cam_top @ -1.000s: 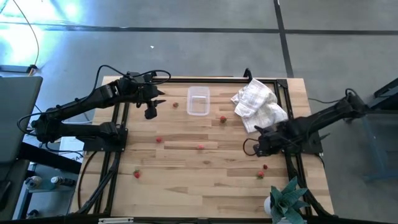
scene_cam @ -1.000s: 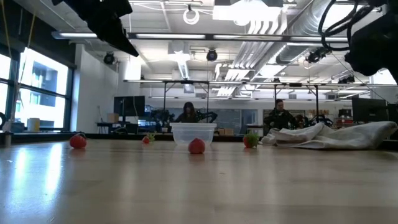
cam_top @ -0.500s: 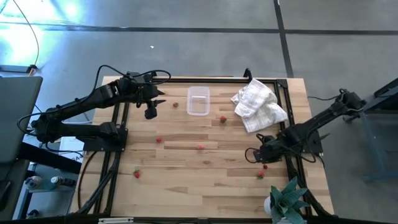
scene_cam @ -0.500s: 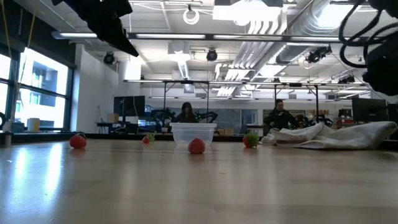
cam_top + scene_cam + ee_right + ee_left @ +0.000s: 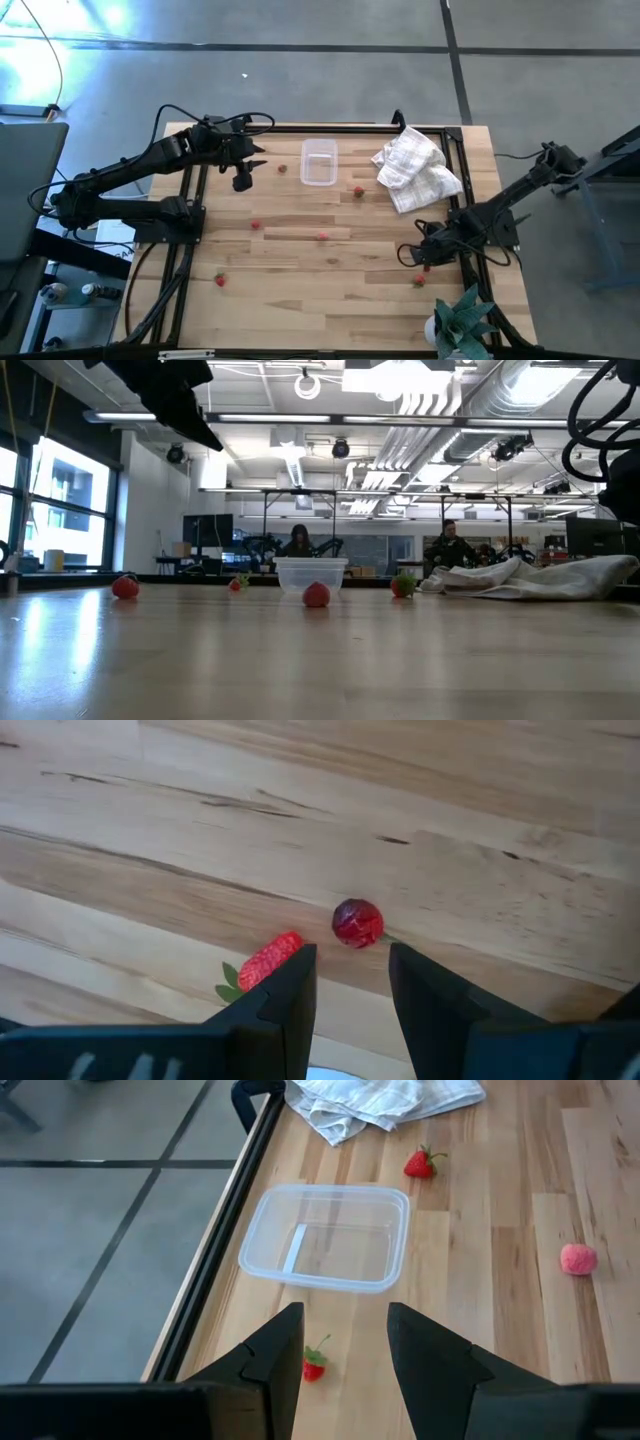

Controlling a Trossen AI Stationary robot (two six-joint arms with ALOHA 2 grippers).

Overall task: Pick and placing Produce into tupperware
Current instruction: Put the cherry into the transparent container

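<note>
The tupperware (image 5: pixel 319 161), a small clear tub, stands on the table at the far middle and shows nothing inside in the left wrist view (image 5: pixel 325 1238). Red produce lies scattered on the wood: one piece (image 5: pixel 283 168) left of the tub, one (image 5: pixel 358 191) right of it, others at mid-table (image 5: pixel 322 237) and near the front (image 5: pixel 220 280). My left gripper (image 5: pixel 242 180) hangs open left of the tub, above a strawberry (image 5: pixel 313 1368). My right gripper (image 5: pixel 420 258) stands open low over the near right, just short of a dark red round piece (image 5: pixel 357 922) and a strawberry (image 5: pixel 270 960).
A crumpled white cloth (image 5: pixel 417 170) lies at the far right, beside the tub. A pink round piece (image 5: pixel 578 1259) lies at mid-table. A green plant (image 5: pixel 460 320) stands at the near right corner. Black frame rails (image 5: pixel 190 200) run along the table's sides. People sit in the room behind (image 5: pixel 300 542).
My right gripper has gone toward the table's near edge and down, coming close above the two pieces at the near right, and has rolled a little. Its fingers stay apart. The left arm and the produce have kept still.
</note>
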